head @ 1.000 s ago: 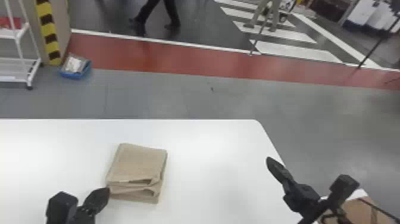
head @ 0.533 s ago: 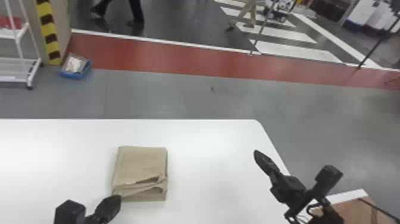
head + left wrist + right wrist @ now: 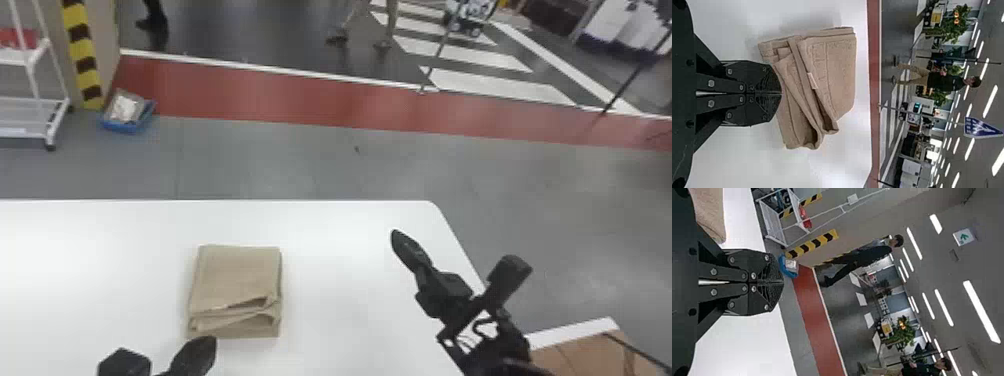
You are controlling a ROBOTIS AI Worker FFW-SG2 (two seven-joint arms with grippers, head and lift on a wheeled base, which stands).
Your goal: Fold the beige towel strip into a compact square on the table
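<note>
I'm seeing the beige cloth towel (image 3: 237, 275) folded near-square, perhaps needing tidying, black left end effector (image 3: 781, 93) clenched at its seven o'clock, black right one (image 3: 782, 282) likewise at three.

Pincer (image 3: 781, 93) at left of frame, fingers closed together, tips at folded beige towel strip (image 3: 836, 74), center-left, small pale tag (image 3: 812, 80) on it. White table (image 3: 730, 160) beneath. Blue sign (image 3: 981, 127), right side.
</note>
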